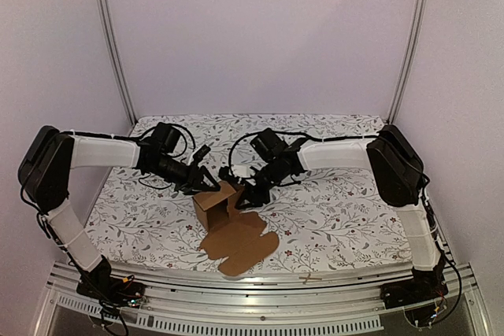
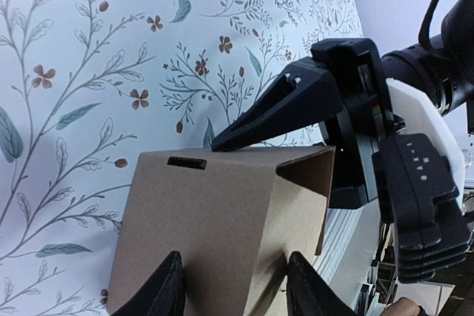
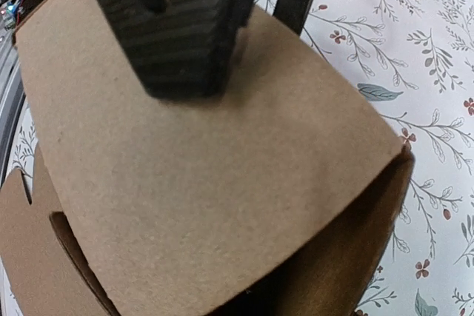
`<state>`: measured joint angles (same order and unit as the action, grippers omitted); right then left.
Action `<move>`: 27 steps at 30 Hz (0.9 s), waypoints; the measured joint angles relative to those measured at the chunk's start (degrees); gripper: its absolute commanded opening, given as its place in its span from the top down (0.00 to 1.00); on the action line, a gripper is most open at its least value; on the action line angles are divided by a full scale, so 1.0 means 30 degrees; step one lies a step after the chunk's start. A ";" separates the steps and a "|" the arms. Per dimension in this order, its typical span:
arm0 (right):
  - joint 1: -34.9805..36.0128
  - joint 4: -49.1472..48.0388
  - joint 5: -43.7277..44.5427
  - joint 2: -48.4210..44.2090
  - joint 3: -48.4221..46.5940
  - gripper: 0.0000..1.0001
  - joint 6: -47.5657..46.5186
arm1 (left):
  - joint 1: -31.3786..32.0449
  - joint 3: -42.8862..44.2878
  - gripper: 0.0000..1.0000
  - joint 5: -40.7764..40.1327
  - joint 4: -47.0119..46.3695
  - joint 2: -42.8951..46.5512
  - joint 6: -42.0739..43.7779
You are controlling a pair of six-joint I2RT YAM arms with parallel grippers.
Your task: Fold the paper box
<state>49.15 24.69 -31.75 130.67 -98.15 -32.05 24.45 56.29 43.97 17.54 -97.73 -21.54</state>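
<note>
Though L hand [image 1: 209, 185] grip unclear, R hand [image 1: 242, 198] prob. tight on curved brown flap of paper box [image 1: 236, 241].

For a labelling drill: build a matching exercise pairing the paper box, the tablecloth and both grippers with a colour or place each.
Things:
1 paper box
2 tablecloth
3 left gripper
4 right gripper

Colour or place:
a floral print
b on the box's right
c plain brown
d on the box's left

Pairs: 1-c, 2-a, 3-d, 4-b
</note>
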 measured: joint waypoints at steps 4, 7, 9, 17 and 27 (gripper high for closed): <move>0.0036 -0.0780 0.0546 -0.0095 0.0058 0.65 0.1144 | -0.0051 -0.0036 0.53 0.0138 -0.0335 0.0000 -0.0291; 0.0051 -0.1209 0.0984 -0.0175 0.0255 0.69 0.1770 | -0.0146 -0.0138 0.53 0.0240 -0.0670 0.0000 -0.0546; 0.0066 -0.1647 0.1311 -0.0233 0.0481 0.69 0.2288 | -0.0240 -0.0270 0.53 0.0393 -0.0998 -0.0007 -0.0816; 0.0131 -0.2798 0.1355 -0.0335 0.0991 0.64 0.3803 | -0.0743 -0.0568 0.53 0.1275 -0.2616 -0.0539 -0.2055; 0.0517 -0.3483 0.0962 -0.0335 0.0984 0.58 0.5384 | -0.1632 -0.1443 0.53 0.2878 -0.5639 -0.1151 -0.4284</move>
<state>50.70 14.24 -28.86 129.67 -95.20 -15.90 19.55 51.96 52.60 0.62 -101.19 -34.39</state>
